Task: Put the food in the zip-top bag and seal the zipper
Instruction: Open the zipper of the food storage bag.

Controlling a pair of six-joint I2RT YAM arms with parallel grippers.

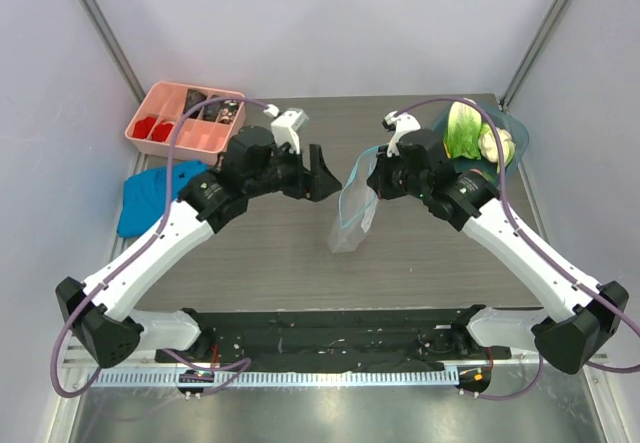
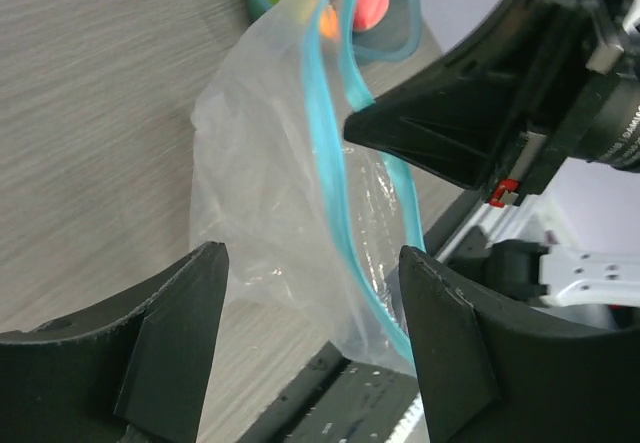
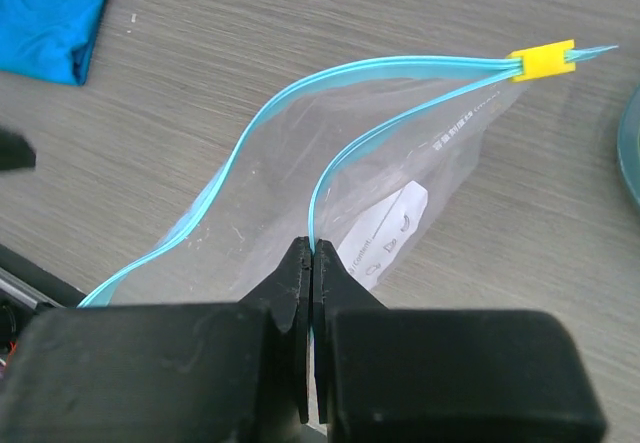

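Zip-top bag [image 1: 352, 213] hanging over mid-table [image 1: 270, 253], one zipper [image 3: 400, 61] lip pinched in the pressed-together right tool [image 3: 311, 253]; left tool [image 2: 312, 258] spread wide, facing it, gripping nothing; thin pinch, likely slipping under any tug.

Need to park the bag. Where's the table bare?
Bare table on the near side of the zip-top bag, and at the back between pink tray and teal bowl. Crowded mid-table, where left fingers and right fingers meet.
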